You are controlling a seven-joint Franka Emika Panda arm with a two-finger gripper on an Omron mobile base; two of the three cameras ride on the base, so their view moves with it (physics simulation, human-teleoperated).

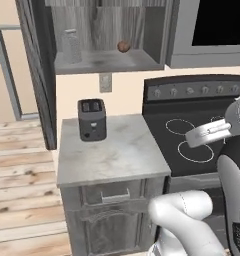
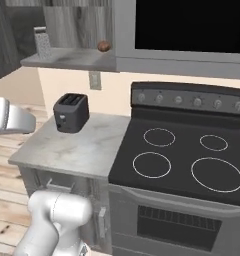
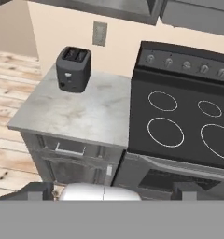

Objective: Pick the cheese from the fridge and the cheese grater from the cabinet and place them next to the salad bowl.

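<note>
Our gripper (image 3: 109, 190) is spread, empty; reaching the cheese grater (image 1: 72, 46), we might topple it off its cabinet (image 1: 109, 61) shelf.

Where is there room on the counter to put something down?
The counter is bare in front of and to the right of the toaster, up to the stove. The back left corner is taken by the toaster. The cabinet shelf has space between the cheese grater and a small brown ball.
</note>
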